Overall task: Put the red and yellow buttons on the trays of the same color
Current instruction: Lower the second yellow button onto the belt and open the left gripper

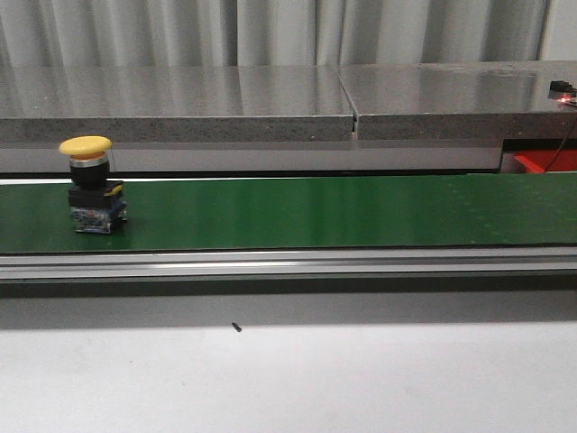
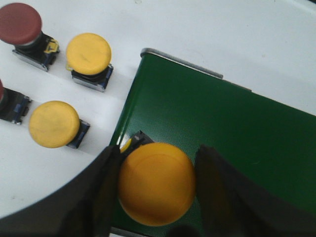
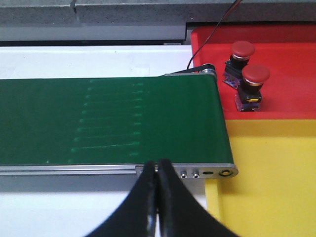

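Observation:
A yellow button [image 1: 87, 147] on a black and blue base stands upright on the green belt [image 1: 343, 212] at its left end. In the left wrist view another yellow cap [image 2: 157, 183] sits between the fingers of my left gripper [image 2: 159, 149], which is open, with a gap showing on one side of the cap. My right gripper [image 3: 157, 165] is shut on nothing, at the belt's right end. Beside it, two red buttons [image 3: 249, 61] stand on the red tray [image 3: 291, 54], and the yellow tray [image 3: 276, 182] holds nothing. Neither gripper shows in the front view.
On the white table by the belt's left end stand two yellow buttons [image 2: 89, 53] [image 2: 53, 123] and a red button [image 2: 19, 22], with another red one at the picture's edge. A grey stone ledge [image 1: 270, 99] runs behind the belt.

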You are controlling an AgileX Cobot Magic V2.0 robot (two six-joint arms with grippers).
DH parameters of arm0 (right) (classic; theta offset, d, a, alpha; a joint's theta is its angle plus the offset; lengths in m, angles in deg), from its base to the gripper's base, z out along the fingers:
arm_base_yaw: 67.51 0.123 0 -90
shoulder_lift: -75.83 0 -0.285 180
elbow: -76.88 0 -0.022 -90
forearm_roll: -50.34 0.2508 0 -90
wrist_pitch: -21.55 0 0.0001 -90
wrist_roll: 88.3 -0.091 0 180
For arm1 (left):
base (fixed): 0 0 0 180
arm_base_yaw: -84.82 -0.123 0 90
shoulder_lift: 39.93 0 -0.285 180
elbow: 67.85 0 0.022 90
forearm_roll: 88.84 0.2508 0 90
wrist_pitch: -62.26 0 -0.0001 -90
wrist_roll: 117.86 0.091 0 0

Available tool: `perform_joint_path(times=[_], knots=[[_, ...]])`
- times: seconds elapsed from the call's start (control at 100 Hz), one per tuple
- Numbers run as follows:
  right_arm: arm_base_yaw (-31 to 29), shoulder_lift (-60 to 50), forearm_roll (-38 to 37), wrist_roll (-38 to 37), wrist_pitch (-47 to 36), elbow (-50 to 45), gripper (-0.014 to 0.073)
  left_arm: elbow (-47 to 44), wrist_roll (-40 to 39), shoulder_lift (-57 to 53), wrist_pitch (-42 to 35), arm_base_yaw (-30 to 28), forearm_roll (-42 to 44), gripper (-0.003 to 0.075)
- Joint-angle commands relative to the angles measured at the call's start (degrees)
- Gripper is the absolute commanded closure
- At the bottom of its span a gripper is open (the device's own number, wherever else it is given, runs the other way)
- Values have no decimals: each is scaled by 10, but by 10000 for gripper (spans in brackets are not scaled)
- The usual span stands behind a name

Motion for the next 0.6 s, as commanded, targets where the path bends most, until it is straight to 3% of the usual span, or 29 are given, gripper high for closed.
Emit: perform_joint_path(times=[0.0, 0.2, 0.42, 0.59], knots=[[0, 0, -2, 3, -41, 14, 655, 20, -5, -6, -23, 9, -14, 459], [0, 0, -2, 3, -41, 14, 655, 20, -3, 14, 0, 10, -17, 435], [0, 0, -2, 3, -41, 14, 655, 21, -1, 8, 0, 11, -25, 170], [0, 0, -2, 3, -41, 14, 655, 21, 37, -17, 5, 11, -59, 165]])
